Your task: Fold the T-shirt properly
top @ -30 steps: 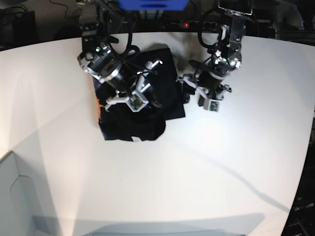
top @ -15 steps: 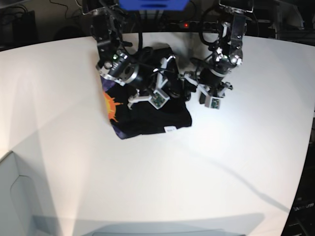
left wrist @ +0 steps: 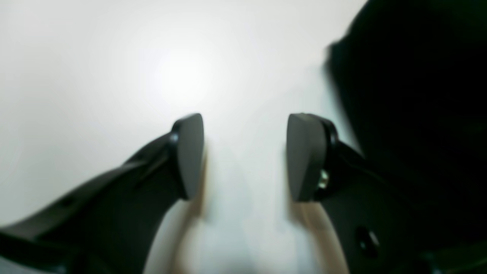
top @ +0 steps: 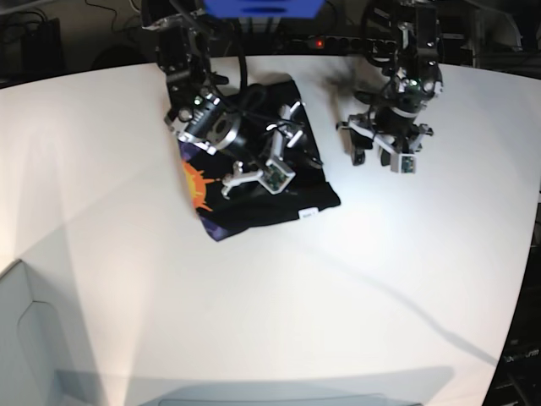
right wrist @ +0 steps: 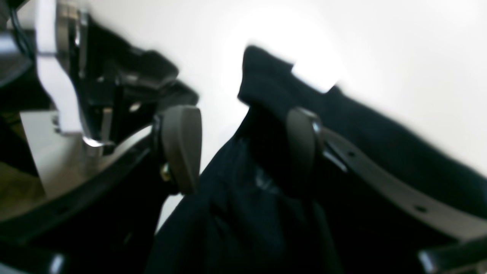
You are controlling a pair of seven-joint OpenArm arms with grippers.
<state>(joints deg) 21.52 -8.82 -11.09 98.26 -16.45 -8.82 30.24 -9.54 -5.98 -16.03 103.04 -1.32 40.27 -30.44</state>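
— T-shirt (top: 254,190) is lying folded in a dark bundle on the white tabletop (top: 254,321), orange print (top: 194,182) showing at its edge, white tag (top: 309,213) near its corner. Where are the arms?

— Right pincer (right wrist: 243,152) is hovering over the cloth, jaws standing apart, black fabric bunching between them without being clamped. Left pincer (left wrist: 245,156) is hanging beside the bundle over bare tabletop, jaws also apart, gripping nothing. Both wrist views are blurring.

Overhead base view, 2 close wrist-cams
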